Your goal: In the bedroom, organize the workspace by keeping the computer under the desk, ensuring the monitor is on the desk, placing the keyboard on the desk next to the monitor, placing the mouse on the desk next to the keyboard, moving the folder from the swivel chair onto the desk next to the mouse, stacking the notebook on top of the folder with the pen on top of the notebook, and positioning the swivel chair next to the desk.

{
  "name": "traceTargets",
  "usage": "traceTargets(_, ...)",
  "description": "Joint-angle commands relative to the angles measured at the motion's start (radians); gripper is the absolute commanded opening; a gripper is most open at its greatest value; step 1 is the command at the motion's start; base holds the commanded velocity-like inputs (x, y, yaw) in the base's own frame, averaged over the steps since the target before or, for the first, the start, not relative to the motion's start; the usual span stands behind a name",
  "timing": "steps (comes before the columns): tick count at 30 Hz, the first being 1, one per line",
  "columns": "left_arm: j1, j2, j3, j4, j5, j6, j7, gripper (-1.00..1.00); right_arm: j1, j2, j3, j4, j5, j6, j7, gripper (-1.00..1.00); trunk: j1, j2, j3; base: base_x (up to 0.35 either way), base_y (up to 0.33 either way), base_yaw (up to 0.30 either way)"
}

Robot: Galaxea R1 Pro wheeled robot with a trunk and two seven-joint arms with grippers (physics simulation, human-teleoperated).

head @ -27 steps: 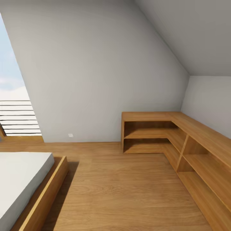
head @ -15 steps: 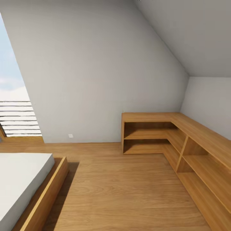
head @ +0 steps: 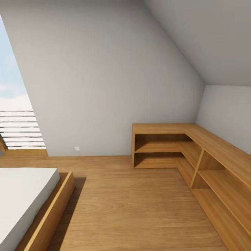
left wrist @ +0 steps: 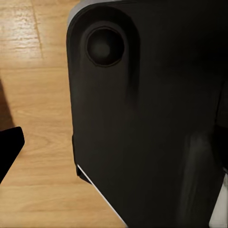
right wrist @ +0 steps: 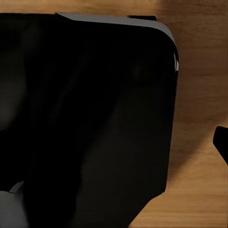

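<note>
The bedroom's oak floor (head: 139, 209) runs between a bed (head: 24, 195) and open corner shelves (head: 181, 150). Both wrist views show the robot's dark body (left wrist: 152, 118); whether either gripper's fingers are spread cannot be told.

Bedroom (head: 104, 69): attic room, sloped pale grey walls meeting the oak plank floor (head: 139, 209). Open oak corner shelves (head: 181, 146) stand against the walls, right of the bed (head: 24, 195).

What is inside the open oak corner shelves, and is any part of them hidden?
The corner shelves show bare oak boards in every compartment facing the camera; no objects are visible. The deep back corners are shadowed, and the run along the right wall is cut off by the picture's edge.
</note>
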Motion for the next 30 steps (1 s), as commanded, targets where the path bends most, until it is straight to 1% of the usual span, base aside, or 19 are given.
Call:
traceTargets(1,0.0,0.0,0.0,-0.001,0.0,0.0,0.0,1.0,-0.001,0.0,0.0,0.001,0.001,-0.006,0.0,1.0,-0.004,0.007,0.002,0.0,0.0,0.0)
traceTargets(7,0.0,0.0,0.0,-0.001,0.0,0.0,0.0,1.0,-0.001,-0.001,-0.002,0.012,-0.002,-0.04,-0.001,1.0,-0.027,0.049,0.021,0.0,0.0,0.0)
traceTargets(8,0.0,-0.001,0.001,-0.001,0.001,0.0,0.0,1.0,0.0,0.0,-0.003,0.009,-0.002,-0.081,-0.002,1.0,-0.031,0.056,0.024,0.0,0.0,0.0)
traceTargets(11,0.0,-0.002,0.001,-0.005,0.002,-0.003,0.0,1.0,0.0,-0.001,-0.003,0.003,-0.002,-0.101,-0.002,1.0,-0.042,0.077,0.034,0.0,0.0,0.0)
traceTargets(14,0.0,-0.001,0.001,-0.031,0.002,-0.006,0.0,1.0,0.0,-0.001,-0.004,0.0,-0.003,-0.135,-0.002,1.0,-0.054,0.098,0.043,0.0,0.0,0.0)
traceTargets(17,0.0,0.001,0.002,-0.088,0.003,-0.009,0.0,1.0,0.0,0.002,-0.004,-0.012,-0.004,-0.19,-0.001,1.0,-0.054,0.098,0.043,0.0,0.0,0.0)
traceTargets(18,0.0,0.0,0.002,-0.118,0.003,-0.01,0.0,1.0,-0.001,0.004,-0.004,-0.029,-0.005,-0.229,-0.001,1.0,-0.054,0.098,0.043,0.0,0.0,0.0)
traceTargets(19,0.0,0.0,0.003,-0.16,0.004,-0.01,0.0,1.0,-0.001,0.005,-0.004,-0.071,-0.005,-0.3,-0.001,1.0,-0.054,0.098,0.043,0.0,0.0,0.0)
traceTargets(20,0.0,0.001,0.003,-0.175,0.004,-0.011,0.001,1.0,-0.001,0.005,-0.004,-0.088,-0.005,-0.324,-0.001,1.0,-0.054,0.098,0.043,0.0,0.0,0.0)
traceTargets(21,0.0,0.001,0.003,-0.208,0.004,-0.017,0.001,1.0,-0.001,0.006,-0.004,-0.12,-0.005,-0.366,-0.001,1.0,-0.058,0.105,0.046,0.0,0.0,0.0)
traceTargets(23,0.0,0.002,0.003,-0.247,0.004,-0.031,0.002,1.0,-0.001,0.006,-0.004,-0.149,-0.006,-0.397,-0.001,1.0,-0.065,0.119,0.052,0.0,0.0,0.0)
traceTargets(24,0.0,0.002,0.004,-0.287,0.005,-0.053,0.004,1.0,-0.001,0.006,-0.004,-0.176,-0.006,-0.417,-0.001,1.0,-0.069,0.126,0.056,0.0,0.0,0.0)
traceTargets(26,0.0,0.003,0.005,-0.326,0.006,-0.077,0.006,1.0,-0.002,0.006,-0.004,-0.204,-0.006,-0.43,-0.002,1.0,-0.077,0.14,0.062,0.0,0.0,0.0)
traceTargets(27,0.0,0.003,0.005,-0.36,0.012,-0.097,0.007,1.0,-0.002,0.007,-0.004,-0.235,-0.006,-0.44,-0.002,1.0,-0.081,0.147,0.065,0.0,0.0,0.0)
traceTargets(28,0.0,0.003,0.008,-0.402,0.03,-0.115,0.008,1.0,-0.003,0.007,-0.004,-0.294,-0.006,-0.449,-0.002,1.0,-0.084,0.154,0.068,0.0,0.0,0.0)
traceTargets(29,0.0,0.003,0.01,-0.42,0.043,-0.123,0.008,1.0,-0.003,0.006,-0.004,-0.337,-0.005,-0.452,-0.002,1.0,-0.088,0.161,0.071,0.0,0.0,0.0)
traceTargets(30,0.0,0.003,0.011,-0.426,0.05,-0.126,0.008,1.0,-0.004,0.005,-0.004,-0.356,-0.005,-0.454,-0.002,1.0,-0.092,0.168,0.074,0.0,0.0,0.0)
